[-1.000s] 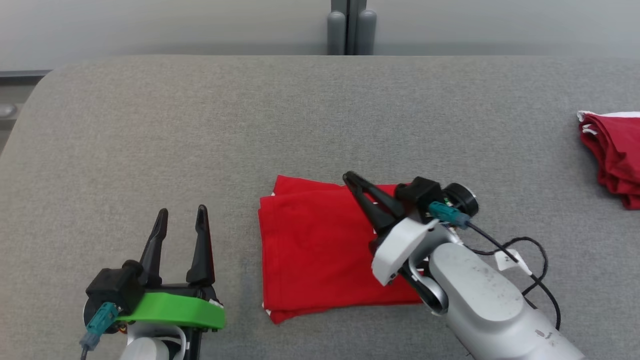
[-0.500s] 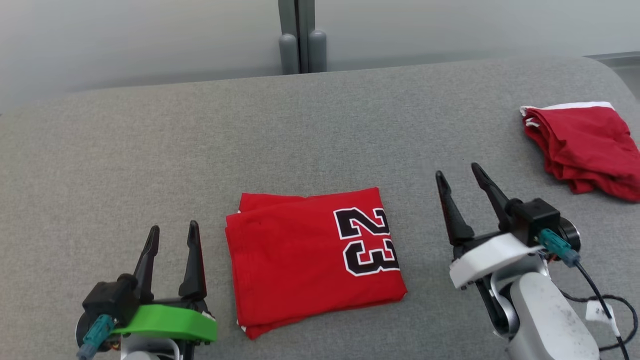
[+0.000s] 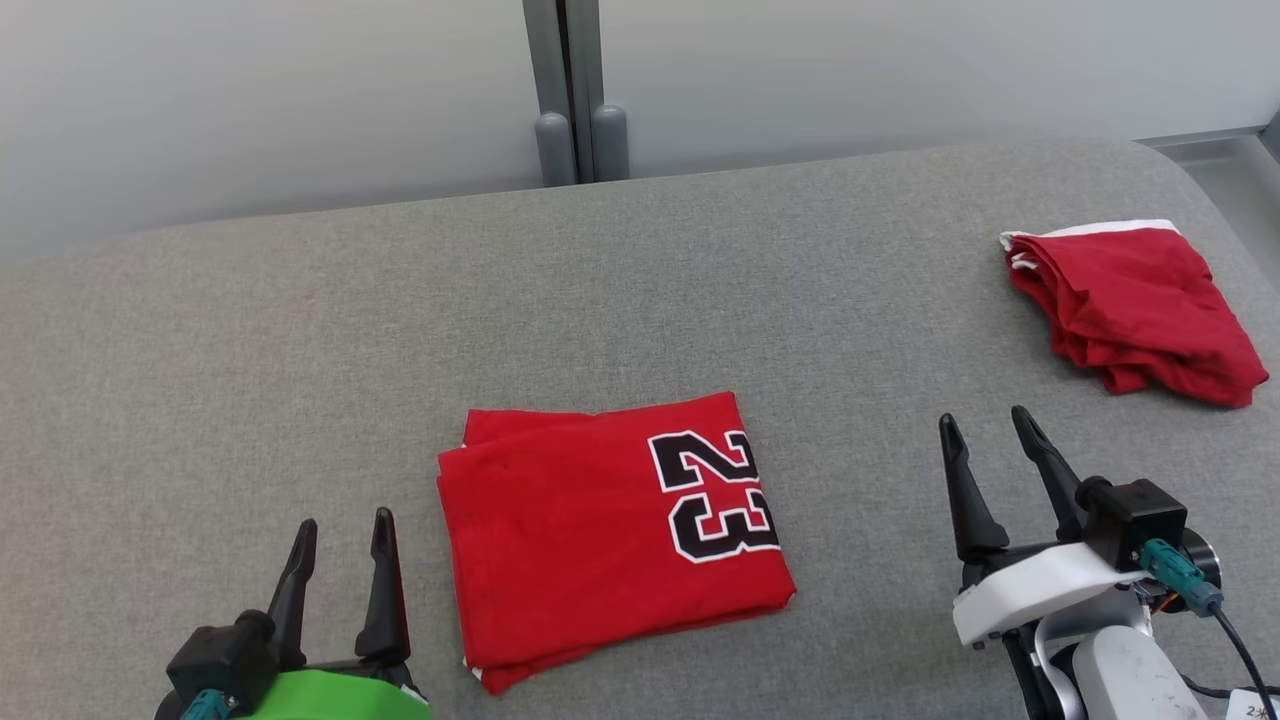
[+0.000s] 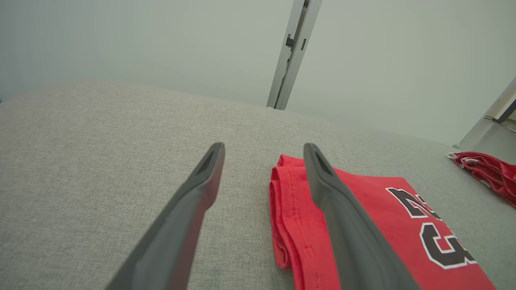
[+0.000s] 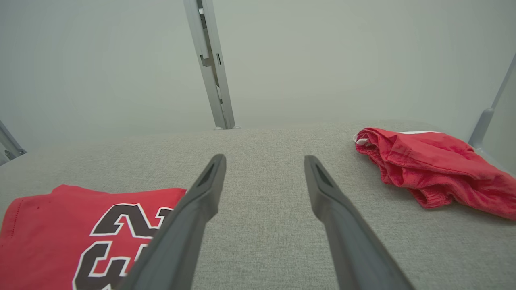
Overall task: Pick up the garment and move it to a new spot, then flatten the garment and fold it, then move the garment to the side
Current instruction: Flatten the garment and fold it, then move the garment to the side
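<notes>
Near the 6 o'clock edge of the grey surface, the folded red garment is flanked by the left gripper and right gripper, both spread and empty, and its folds could be undone if only the top layer is pinched.

The left gripper and right gripper each have two tapered dark fingers — on a green bracket and a white bracket. A teal plug trails a black cable.
</notes>
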### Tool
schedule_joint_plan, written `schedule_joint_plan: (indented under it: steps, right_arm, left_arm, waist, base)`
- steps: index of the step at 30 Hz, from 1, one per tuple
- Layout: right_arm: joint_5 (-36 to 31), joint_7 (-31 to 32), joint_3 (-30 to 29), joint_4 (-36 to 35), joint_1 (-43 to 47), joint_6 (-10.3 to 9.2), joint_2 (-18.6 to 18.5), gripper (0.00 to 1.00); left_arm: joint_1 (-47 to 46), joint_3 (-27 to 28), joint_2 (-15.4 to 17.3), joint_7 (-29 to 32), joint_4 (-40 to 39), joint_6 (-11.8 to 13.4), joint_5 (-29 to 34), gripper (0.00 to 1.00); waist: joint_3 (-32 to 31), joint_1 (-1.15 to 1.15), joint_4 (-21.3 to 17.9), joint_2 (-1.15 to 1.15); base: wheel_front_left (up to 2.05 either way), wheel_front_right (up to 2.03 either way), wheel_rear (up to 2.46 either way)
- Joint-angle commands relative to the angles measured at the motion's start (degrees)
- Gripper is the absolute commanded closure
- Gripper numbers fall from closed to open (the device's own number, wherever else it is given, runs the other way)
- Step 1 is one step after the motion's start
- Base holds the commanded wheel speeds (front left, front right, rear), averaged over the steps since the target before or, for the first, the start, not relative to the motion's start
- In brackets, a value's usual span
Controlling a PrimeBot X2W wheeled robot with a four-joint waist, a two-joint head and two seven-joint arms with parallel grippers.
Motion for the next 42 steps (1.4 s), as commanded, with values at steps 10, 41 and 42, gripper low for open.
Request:
schedule_joint_plan:
  steps: [10,41,42]
  right_arm:
    - [-0.83,-0.26,0.12,0.85,-0.57,-0.08,-0.20,0.00]
    - [-0.34,23.70,12.46,18.93,-15.02,-0.08,-0.38,0.00]
    - [0.10,24.61,12.82,19.68,-15.56,-0.08,-0.48,0.00]
  left_arm:
    - [-0.30,-0.65,0.04,0.02,-0.13,0.06,0.22,0.00]
    - [-1.42,-1.23,0.05,0.02,0.49,0.70,-1.45,0.00]
    - [-1.42,-1.19,0.05,0.02,0.45,0.69,-1.62,0.00]
  waist:
    - [0.29,0.00,0.63,0.00]
    - [1.31,0.00,8.78,0.00]
    - [1.39,0.00,9.16,0.00]
  base:
    - [0.00,0.00,0.00]
    - [0.00,0.00,0.00]
    - [0.00,0.00,0.00]
